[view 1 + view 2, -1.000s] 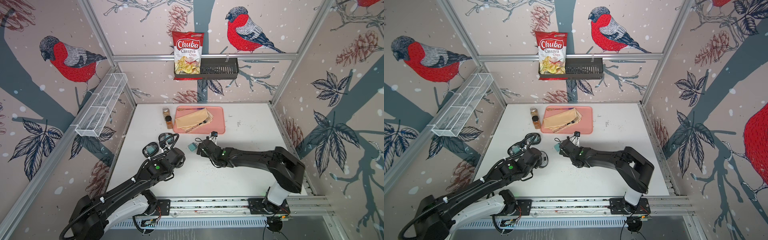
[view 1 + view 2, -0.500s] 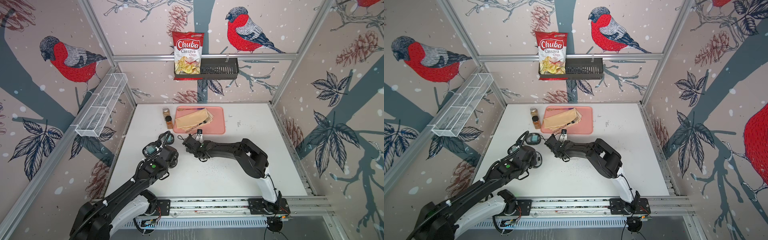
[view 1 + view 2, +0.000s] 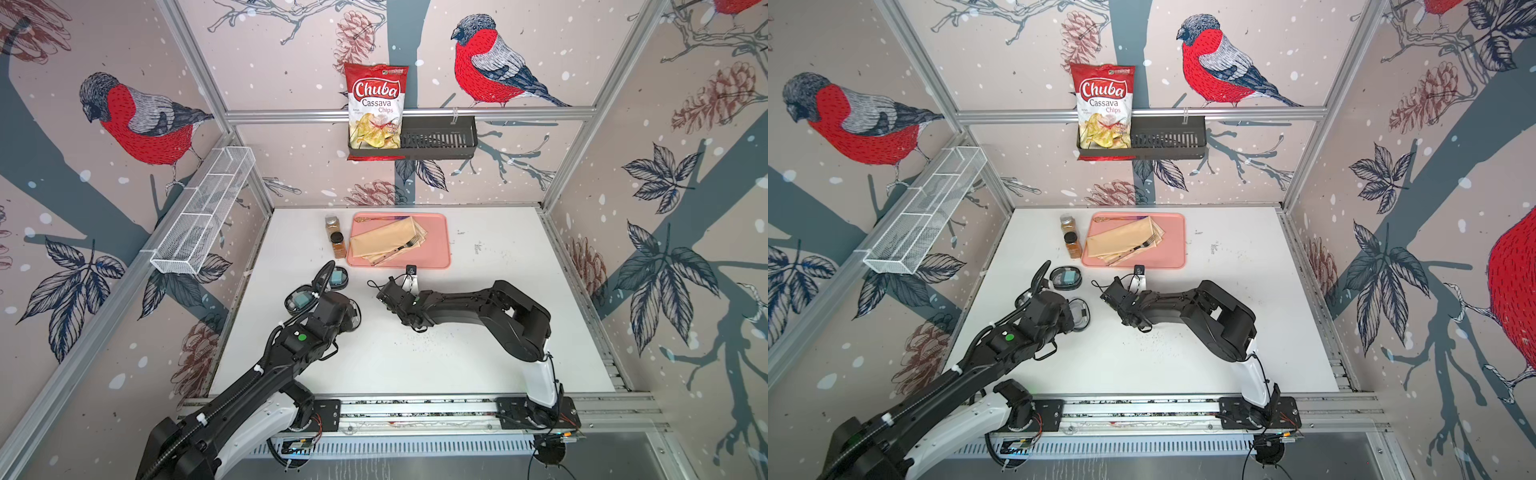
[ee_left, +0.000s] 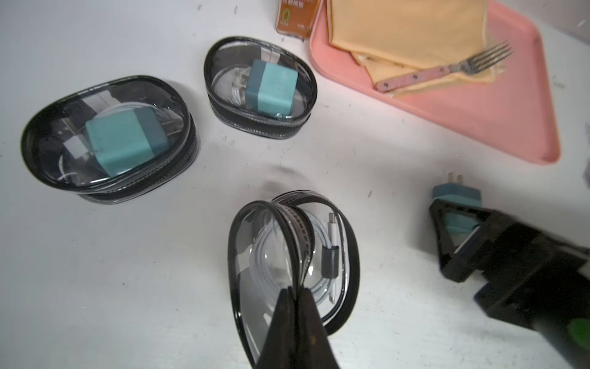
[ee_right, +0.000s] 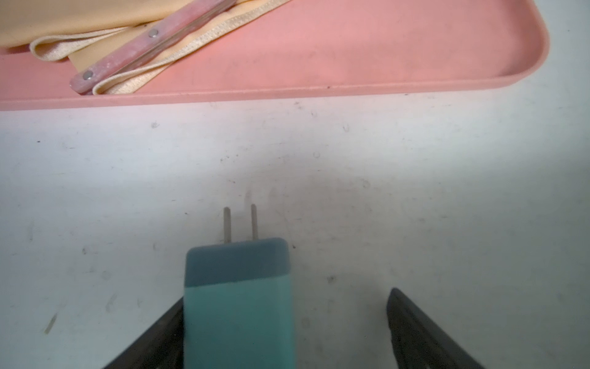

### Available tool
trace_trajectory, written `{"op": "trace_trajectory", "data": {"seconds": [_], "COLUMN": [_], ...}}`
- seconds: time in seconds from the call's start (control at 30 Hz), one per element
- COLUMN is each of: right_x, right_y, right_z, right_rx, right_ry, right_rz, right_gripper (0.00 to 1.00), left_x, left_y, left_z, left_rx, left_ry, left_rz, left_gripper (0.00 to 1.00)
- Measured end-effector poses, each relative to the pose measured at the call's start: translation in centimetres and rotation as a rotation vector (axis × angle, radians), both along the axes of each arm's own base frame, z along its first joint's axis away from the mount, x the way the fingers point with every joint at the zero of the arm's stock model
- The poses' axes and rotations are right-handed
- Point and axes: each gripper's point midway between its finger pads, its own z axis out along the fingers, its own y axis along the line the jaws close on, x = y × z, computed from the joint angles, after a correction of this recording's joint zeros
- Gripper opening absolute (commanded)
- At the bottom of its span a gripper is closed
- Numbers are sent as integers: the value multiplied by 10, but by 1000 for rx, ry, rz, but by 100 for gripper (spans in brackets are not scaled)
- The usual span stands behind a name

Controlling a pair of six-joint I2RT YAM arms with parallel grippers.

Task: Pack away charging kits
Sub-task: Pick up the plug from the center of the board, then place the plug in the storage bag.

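- Progress: two of the three kits look packed. The third is judged half done, since its adapter is not yet in.
- Upper closed case (image 3: 338, 277): left of frame centre in a top view, just below the spice jars (image 3: 337, 243). Its lid is down, and the upper adapter (image 4: 271, 89) lies on a white coil inside.
- Lower closed case (image 3: 300, 300): down-left of the upper one, close beside the left arm. Its lid is down, and the lower adapter (image 4: 124, 140) lies on a coil inside.
- Open case (image 3: 1079, 313): just right of the left wrist in a top view. It holds only the coiled cable (image 4: 316, 230), and its clear lid (image 4: 265, 271) is raised on edge.
- Left gripper (image 4: 295, 292): the fingers are pressed together, pinching the clear lid's rim and holding it up.
- Loose adapter (image 5: 238, 303): it lies on the table (image 3: 478, 332), apart from the open case, with its prongs toward the pink tray (image 3: 440, 259).
- Right gripper (image 5: 285, 297): the jaws are spread around the loose adapter. One finger touches it and the other stands clear, so nothing is clamped.
- Remaining, by judgement: grip the loose adapter, set it in the open case and close the lid.
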Motion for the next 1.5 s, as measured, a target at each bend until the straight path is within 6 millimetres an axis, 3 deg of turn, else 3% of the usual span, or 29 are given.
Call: {"op": "trace_trajectory", "data": {"seconds": [0.1, 0.23, 0.53, 0.77, 0.9, 1.1, 1.27, 1.5], "right_x": [1, 5, 14, 1, -20, -50, -62, -80], "right_y": [-3, 4, 15, 6, 0, 3, 1, 15], "right_z": [-1, 0, 2, 8, 15, 44, 66, 80], "right_rx": [-11, 13, 76, 162, 184, 248, 305, 363], "right_ry": [-3, -9, -8, 47, 88, 79, 49, 30], "right_rz": [12, 35, 63, 102, 143, 220, 248, 309], "right_gripper": [72, 67, 43, 27, 27, 25, 22, 21], "left_x": [0, 6, 22, 21, 20, 23, 34, 35], "left_y": [-8, -17, -38, -57, -66, -71, -97, -110], "left_z": [-10, -5, 4, 9, 8, 12, 34, 24], "left_rx": [10, 0, -20, -91, -122, -146, -251, -290], "left_ry": [55, 38, -31, -47, -40, -44, -86, -56], "left_rz": [-42, -80, -184, -268, -301, -307, -340, -373], "left_gripper": [0, 0, 0, 0, 0, 0, 0, 0]}}
